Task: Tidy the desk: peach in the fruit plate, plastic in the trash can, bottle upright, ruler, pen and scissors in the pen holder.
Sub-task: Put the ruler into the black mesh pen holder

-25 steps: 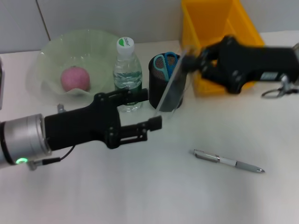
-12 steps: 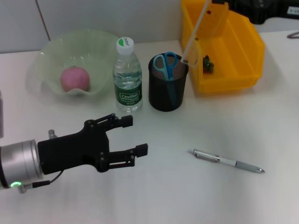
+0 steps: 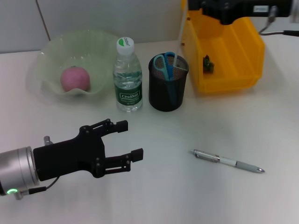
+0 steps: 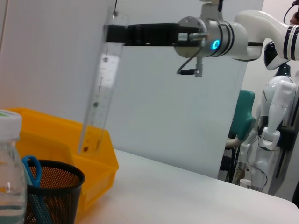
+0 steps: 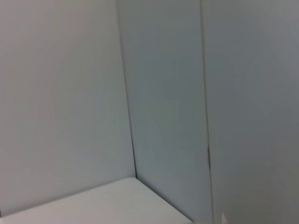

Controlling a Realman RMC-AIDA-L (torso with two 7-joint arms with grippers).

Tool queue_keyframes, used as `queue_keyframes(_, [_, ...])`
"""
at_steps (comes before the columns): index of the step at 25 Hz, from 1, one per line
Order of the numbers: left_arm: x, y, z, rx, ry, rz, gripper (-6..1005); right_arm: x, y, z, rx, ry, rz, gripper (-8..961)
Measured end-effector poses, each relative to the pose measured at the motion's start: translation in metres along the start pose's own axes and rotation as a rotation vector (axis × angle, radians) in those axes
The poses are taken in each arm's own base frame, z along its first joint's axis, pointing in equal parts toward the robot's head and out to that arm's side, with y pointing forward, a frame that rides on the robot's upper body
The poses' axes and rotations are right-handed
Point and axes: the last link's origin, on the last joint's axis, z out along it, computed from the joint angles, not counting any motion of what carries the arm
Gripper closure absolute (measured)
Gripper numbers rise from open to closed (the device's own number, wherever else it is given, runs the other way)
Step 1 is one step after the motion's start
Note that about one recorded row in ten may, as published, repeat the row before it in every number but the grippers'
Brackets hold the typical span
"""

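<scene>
— Where was our right claw (image 4: 114, 33)?

— We had it up high, above the black pen holder (image 3: 167, 91) and the yellow bin (image 3: 224, 51). It was pinched shut on the top end of the clear ruler (image 4: 99, 91). The ruler hung down from the claw, a bit tilted, with its low end just over the holder's rim.

— And our left claw (image 3: 125, 141)?

— We kept it low over the white table (image 3: 187, 196), with its two fingers spread wide and nothing between them. The water bottle (image 3: 126, 77) stood upright just past that claw, and the pen holder stood beside the bottle.

— Where were the other things?

— We saw the blue scissors (image 3: 166, 65) standing in the holder, under the right claw. The pink peach (image 3: 74, 78) sat in the green fruit plate (image 3: 46, 56), far to the left claw's own left side. The silver pen (image 3: 228, 161) lay flat on the table, well apart from both claws. A small dark scrap (image 3: 208, 64) lay in the yellow bin.
</scene>
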Motion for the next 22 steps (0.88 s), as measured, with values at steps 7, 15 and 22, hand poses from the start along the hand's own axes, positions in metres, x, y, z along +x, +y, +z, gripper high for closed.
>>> queue_keyframes(7, [-0.001, 0.001, 0.0, -0.001, -0.001, -0.003, 135, 0.003, 0.004, 0.03, 0.006, 0.061, -0.024, 943])
queue_keyframes(15, [-0.002, 0.001, 0.0, -0.001, -0.005, -0.005, 135, 0.004, 0.005, 0.051, 0.021, 0.095, -0.036, 942])
queue_keyframes(22, [-0.002, 0.0, -0.002, 0.007, -0.002, -0.021, 136, 0.004, 0.005, 0.059, 0.034, 0.113, -0.061, 942])
